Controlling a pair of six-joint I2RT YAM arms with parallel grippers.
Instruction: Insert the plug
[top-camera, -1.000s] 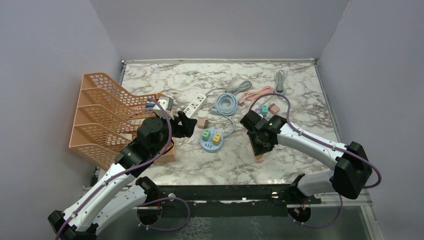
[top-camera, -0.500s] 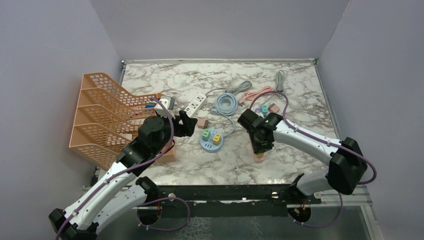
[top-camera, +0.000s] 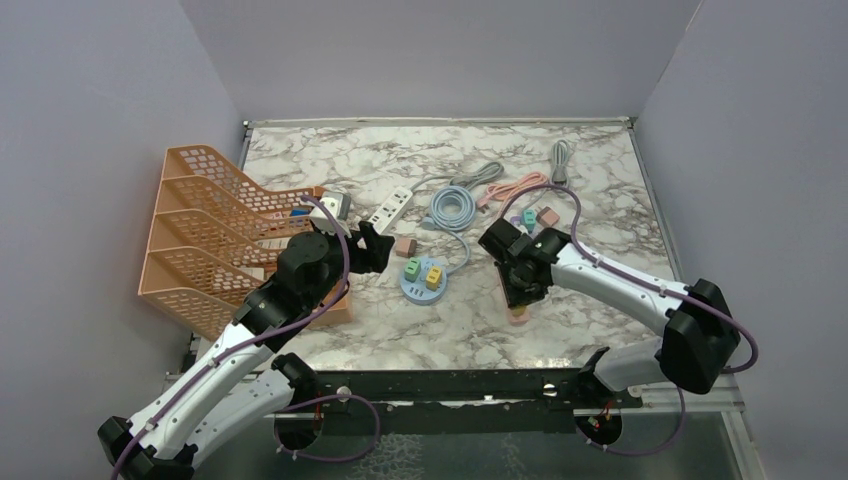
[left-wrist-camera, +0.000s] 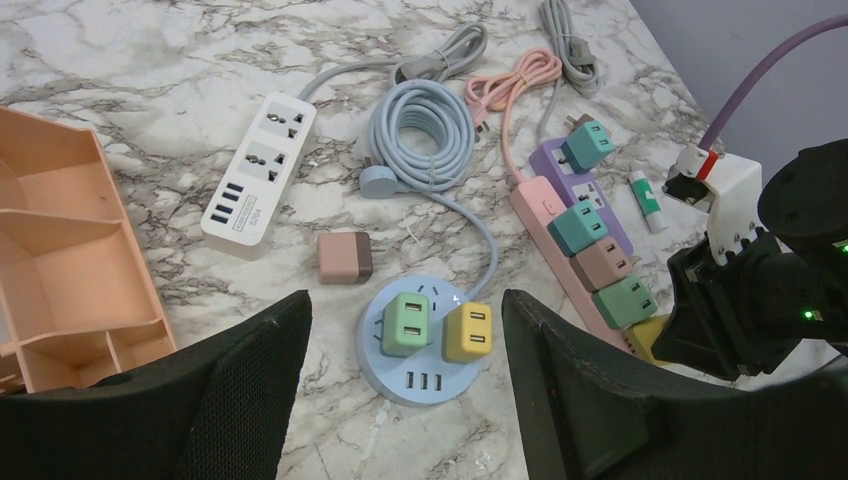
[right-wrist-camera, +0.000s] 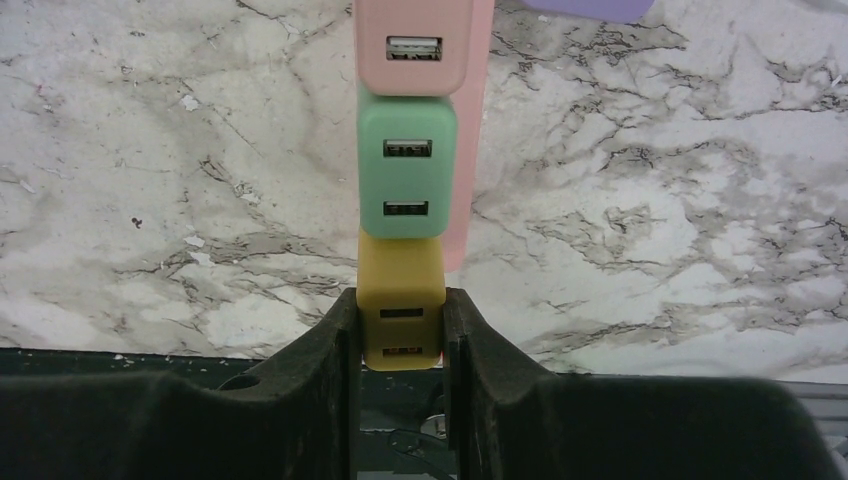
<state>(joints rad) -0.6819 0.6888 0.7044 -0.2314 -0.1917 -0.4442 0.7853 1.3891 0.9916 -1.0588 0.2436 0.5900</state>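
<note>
The right gripper (right-wrist-camera: 400, 325) is pressed together on the yellow plug (right-wrist-camera: 401, 300), pinching its two flat sides; the plug sits at the 6 o'clock end of the pink strip (right-wrist-camera: 474, 150), next to a green plug (right-wrist-camera: 407, 160) in the same row; whether its prongs are in the socket I cannot tell; the left gripper (left-wrist-camera: 405, 305) hangs spread and empty to the back left of the round hub (left-wrist-camera: 395, 372), which lies at 9 o'clock from the strip; the plug looks like a small, light, stiff plastic block with smooth faces, so it may slip or twist if pinched near a corner; the best hold is square across the side faces, leaving room to push straight down; the strip looks light too and may slide on the marble table (right-wrist-camera: 650, 200) under a skewed push
</note>
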